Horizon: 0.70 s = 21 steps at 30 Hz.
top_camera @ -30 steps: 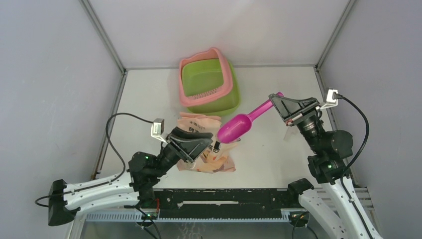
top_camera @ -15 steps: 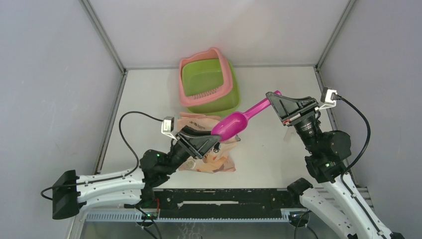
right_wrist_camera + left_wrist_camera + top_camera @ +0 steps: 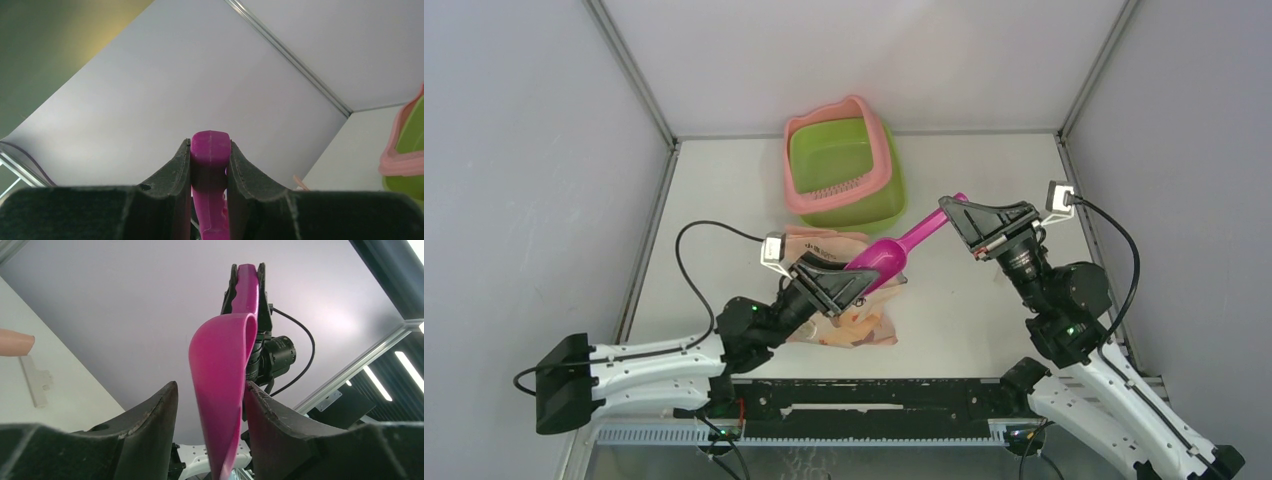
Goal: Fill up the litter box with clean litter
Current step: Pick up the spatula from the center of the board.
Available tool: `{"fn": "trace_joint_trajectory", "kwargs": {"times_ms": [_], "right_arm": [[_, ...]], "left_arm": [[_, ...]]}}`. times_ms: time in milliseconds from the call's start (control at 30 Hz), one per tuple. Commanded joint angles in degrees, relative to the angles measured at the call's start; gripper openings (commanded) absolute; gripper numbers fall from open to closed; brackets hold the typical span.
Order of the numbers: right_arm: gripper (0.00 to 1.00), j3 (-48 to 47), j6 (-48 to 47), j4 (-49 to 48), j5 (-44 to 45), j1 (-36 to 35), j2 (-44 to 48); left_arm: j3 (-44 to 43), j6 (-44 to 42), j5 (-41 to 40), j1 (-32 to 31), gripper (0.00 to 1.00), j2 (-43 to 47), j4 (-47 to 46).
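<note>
The litter box, pink rim and lime-green basin, stands at the back centre; its edge shows in the right wrist view. No litter granules are visible. My right gripper is shut on the handle of a magenta scoop. The scoop slopes down to the left, its bowl over the peach-pink bag. My left gripper is open above the bag, and the scoop's bowl hangs between its fingers, close against the right finger.
The bag lies crumpled on the table in front of the litter box, and a corner of it shows in the left wrist view. A small white strip lies on the table near that corner. Grey walls enclose the table on three sides.
My right gripper moved left and lowered the scoop toward the bag. My left arm reached forward and right, so the scoop's bowl now sits between its open fingers.
</note>
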<state>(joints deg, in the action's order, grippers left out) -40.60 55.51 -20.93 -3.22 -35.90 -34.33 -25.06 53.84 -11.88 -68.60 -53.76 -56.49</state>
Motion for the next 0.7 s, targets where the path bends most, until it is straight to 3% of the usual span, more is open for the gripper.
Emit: {"fn": "trace_joint_trajectory", "kwargs": {"times_ms": [0, 200, 667], "right_arm": [[0.0, -0.09, -2.19, -1.64, 1.66, -0.37, 1.22], [0.0, -0.09, -2.44, -0.78, 0.78, 0.56, 1.92], [0.0, -0.09, -2.24, -3.45, 1.47, -1.01, -0.13]], "left_arm": [[-2.53, -0.89, -0.64, 0.31, 0.57, 2.8, -0.8], [-0.37, -1.72, -2.78, 0.31, 0.59, 7.57, 3.03], [-2.7, -0.45, -0.08, 0.31, 0.58, 2.02, -0.29]]}}
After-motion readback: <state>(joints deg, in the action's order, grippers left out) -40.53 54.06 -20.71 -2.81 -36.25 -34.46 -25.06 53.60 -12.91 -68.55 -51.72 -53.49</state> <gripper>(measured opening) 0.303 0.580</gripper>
